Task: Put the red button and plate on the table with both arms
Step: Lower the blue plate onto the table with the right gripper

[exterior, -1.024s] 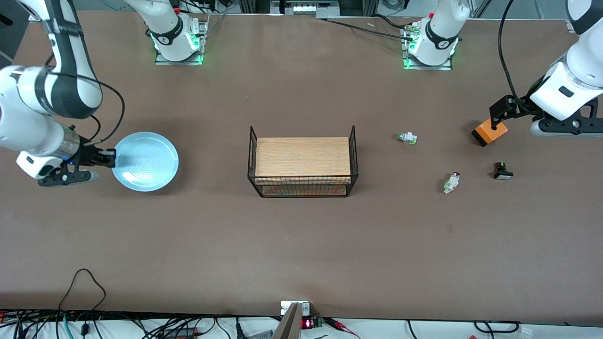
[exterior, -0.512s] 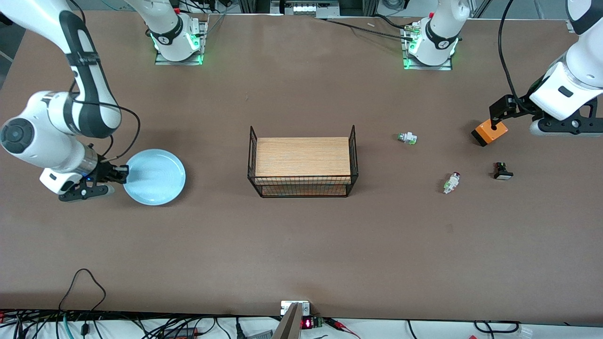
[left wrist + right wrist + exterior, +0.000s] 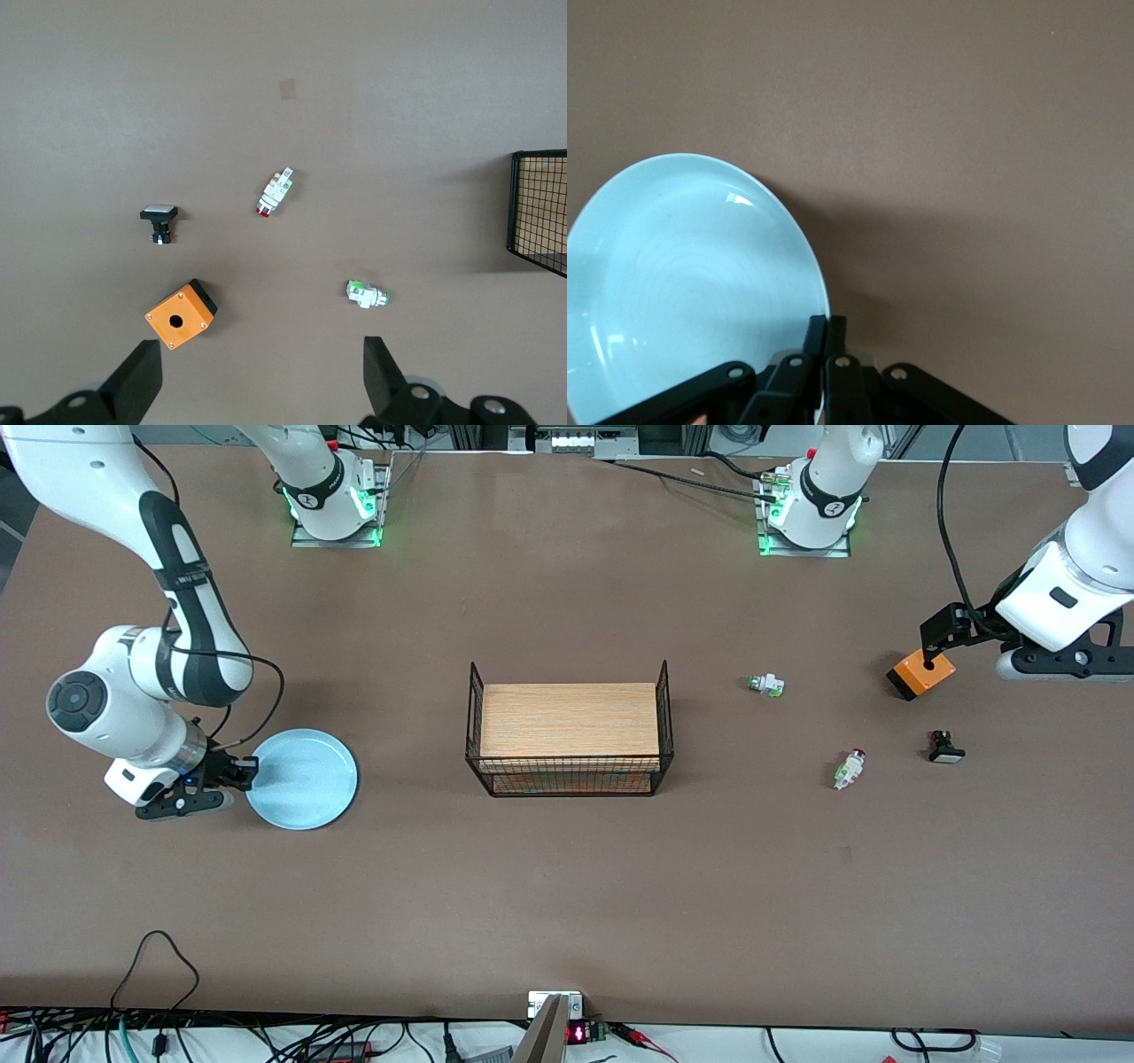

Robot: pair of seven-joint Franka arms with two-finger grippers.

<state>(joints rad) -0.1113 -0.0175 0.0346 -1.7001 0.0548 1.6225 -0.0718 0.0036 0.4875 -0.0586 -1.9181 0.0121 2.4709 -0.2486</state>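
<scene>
Over the last second the right claw (image 3: pixel 241 771), clenched on the rim of the plate (image 3: pixel 306 779), has lowered it at the right arm's end of the counter (image 3: pixel 567 886), so the set-down looks close. The left claw (image 3: pixel 261 376) waits spread wide above the orange box (image 3: pixel 921 674), and the red button (image 3: pixel 849 769) lies untouched nearby, so that half looks unstarted. The brown counter has plenty of bare room around the wire rack (image 3: pixel 570 735).

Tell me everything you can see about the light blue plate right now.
The plate is round, plain light blue, glossy like glazed ceramic, with a shallow raised rim and faint concentric rings inside. It is empty, at the right arm's end of the table. The right gripper is shut on its rim; whether it touches the table is unclear.
</scene>
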